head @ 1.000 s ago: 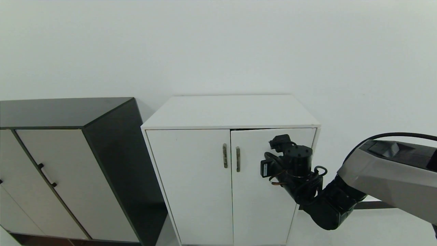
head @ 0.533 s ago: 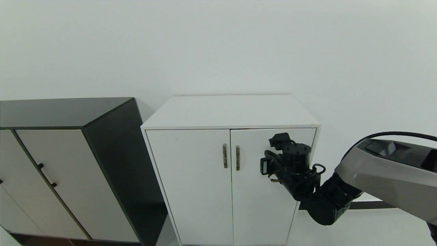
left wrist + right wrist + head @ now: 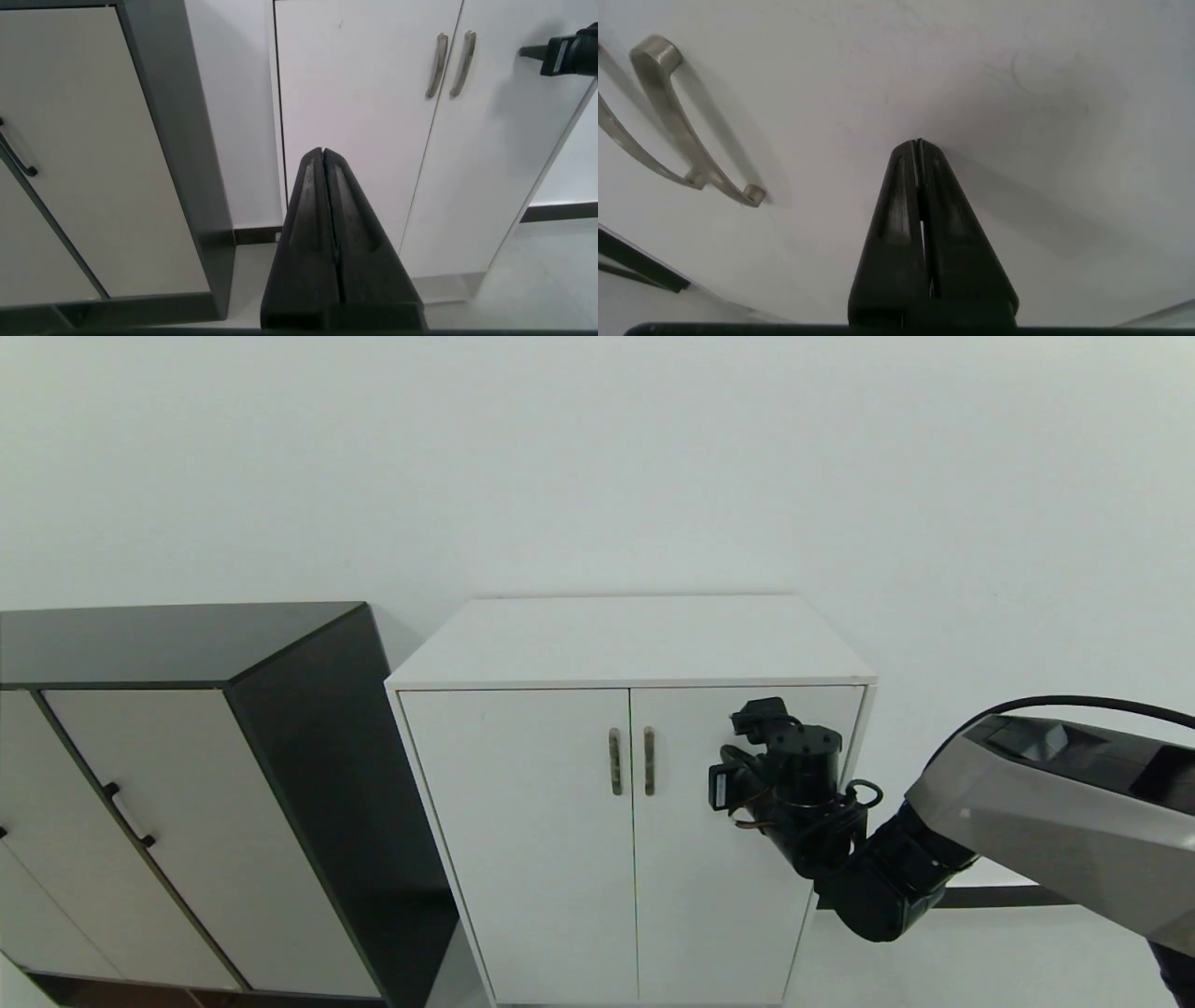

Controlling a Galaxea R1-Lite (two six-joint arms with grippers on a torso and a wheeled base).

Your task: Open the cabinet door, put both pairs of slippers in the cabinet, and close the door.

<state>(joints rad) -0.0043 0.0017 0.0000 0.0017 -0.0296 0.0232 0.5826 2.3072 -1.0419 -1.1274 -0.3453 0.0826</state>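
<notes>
Right jaws: clenched on nothing, tips pressed flat against the right door (image 3: 1018, 84) a little way from its handle (image 3: 656, 54). Left jaws: likewise clenched and empty, held low and well back, pointing at the foot of the furniture. Change noted: a second ago a thin dark gap showed along the top edge of the right door (image 3: 700, 915); that gap is now gone and the door sits flush with the left door (image 3: 523, 840), while the right arm (image 3: 878, 887) has advanced slightly toward the panel. Both doors are smooth, matt white flat panels. Their two handles (image 3: 649, 761) are slim bowed metal straps with a dull brushed finish, mounted upright just beside the centre seam. The white cabinet (image 3: 630, 639) is a plain box with a flat top slab, standing against a bare pale wall (image 3: 597, 467). On the robot's left, close beside it, stands a dark cabinet (image 3: 317, 784) with a glossy black top and side, pale door fronts and thin black bar handles.
</notes>
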